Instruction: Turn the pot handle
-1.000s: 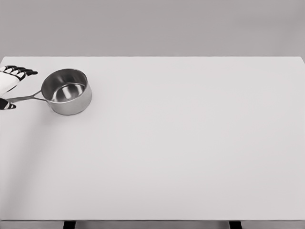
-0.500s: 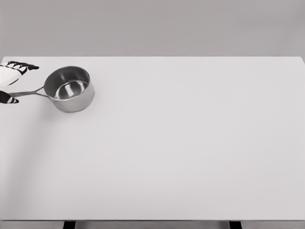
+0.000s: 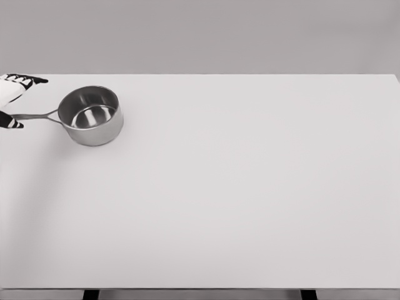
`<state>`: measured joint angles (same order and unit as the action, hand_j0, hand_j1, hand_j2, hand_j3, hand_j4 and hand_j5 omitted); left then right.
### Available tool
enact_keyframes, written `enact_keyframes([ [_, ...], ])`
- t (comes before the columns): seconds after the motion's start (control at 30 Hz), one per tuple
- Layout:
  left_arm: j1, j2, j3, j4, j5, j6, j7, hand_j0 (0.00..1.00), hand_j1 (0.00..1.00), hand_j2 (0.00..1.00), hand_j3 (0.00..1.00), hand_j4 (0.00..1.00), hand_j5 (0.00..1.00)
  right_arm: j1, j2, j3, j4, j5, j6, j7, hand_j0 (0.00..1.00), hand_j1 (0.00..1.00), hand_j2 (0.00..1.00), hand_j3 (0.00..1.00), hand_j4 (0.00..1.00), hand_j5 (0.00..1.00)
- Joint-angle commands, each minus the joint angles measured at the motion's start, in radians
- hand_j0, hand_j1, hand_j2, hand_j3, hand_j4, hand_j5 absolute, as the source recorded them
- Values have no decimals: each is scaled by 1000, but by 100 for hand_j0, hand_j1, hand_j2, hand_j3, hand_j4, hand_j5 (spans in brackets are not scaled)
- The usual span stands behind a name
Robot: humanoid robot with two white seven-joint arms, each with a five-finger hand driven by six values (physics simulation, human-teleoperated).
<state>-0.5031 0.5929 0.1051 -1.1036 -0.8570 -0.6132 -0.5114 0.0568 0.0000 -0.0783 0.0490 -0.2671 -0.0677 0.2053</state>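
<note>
Inspector: Pot [image 3: 92, 116] stands upright on the white table [image 3: 250, 200], far left, near the back edge. Handle [image 3: 34, 116] points left, ending close to the left edge.

Clerk: Room around it?

Inspector: Wide bare surface to the right and front; little on the left.

Clerk: And the hand?

Inspector: Left hand [image 3: 11, 100] at the picture's edge, mostly cut off. Fingers [image 3: 28, 80] extended above the handle, thumb below; handle end lies between them. Actual contact, cannot tell.
</note>
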Motion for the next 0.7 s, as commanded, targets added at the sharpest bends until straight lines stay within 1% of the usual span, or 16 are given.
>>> enact_keyframes([
  [0.0, 0, 1, -8, 14, 6, 2, 1, 100, 100, 100, 100, 100, 100, 0, 0, 0, 0, 0, 0, 0, 100, 100, 100, 100, 100, 100],
  [0.1, -8, 1, -27, 21, 6, 35, 1, 100, 100, 100, 100, 100, 100, 0, 0, 0, 0, 0, 0, 0, 100, 100, 100, 100, 100, 100],
  [0.3, -31, -1, -36, 44, 6, 36, 1, 100, 100, 100, 100, 100, 100, 0, 0, 0, 0, 0, -1, 0, 100, 100, 100, 100, 100, 100],
  [0.33, -43, -1, -36, 53, 6, 36, 1, 100, 100, 100, 100, 100, 100, 0, 0, 0, 0, 0, 0, 0, 100, 100, 100, 100, 100, 100],
  [0.57, -77, -1, -36, 91, 6, 38, 1, 100, 100, 100, 100, 100, 100, 0, 0, 0, 0, 0, 0, 0, 100, 100, 100, 100, 100, 100],
  [0.67, -78, -1, -36, 93, 7, 36, 1, 100, 100, 100, 100, 100, 100, 0, 0, 0, 0, 0, 0, 0, 100, 100, 100, 100, 100, 100],
])
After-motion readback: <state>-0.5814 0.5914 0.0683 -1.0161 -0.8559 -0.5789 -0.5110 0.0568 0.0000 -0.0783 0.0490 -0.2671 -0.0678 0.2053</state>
